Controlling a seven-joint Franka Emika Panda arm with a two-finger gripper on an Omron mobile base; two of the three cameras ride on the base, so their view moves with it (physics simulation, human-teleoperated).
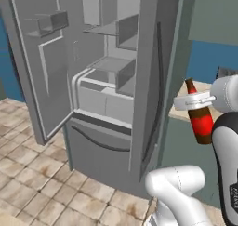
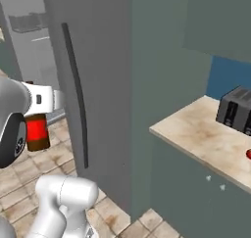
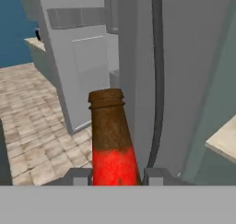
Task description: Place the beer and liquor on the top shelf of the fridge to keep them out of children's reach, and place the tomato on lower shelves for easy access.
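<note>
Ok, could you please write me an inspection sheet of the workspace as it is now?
Surface: tan counter beside the fridge; tiled floor.
Job's things: beer held in the air, tilted, right of the fridge; left fridge door open, top shelf bare. A red thing at the counter's edge, too cut off to name.
Clutter: dark toaster on the counter.
Grippers: gripper shut on the beer.
Cables: nothing seen.
Surroundings: blue wall, grey-green cupboards.

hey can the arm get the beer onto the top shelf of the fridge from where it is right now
Probably not directly. The gripper holds the beer beside the counter, and the fridge's closed right door stands between it and the top shelf. It likely has to swing left to the open side.
</note>
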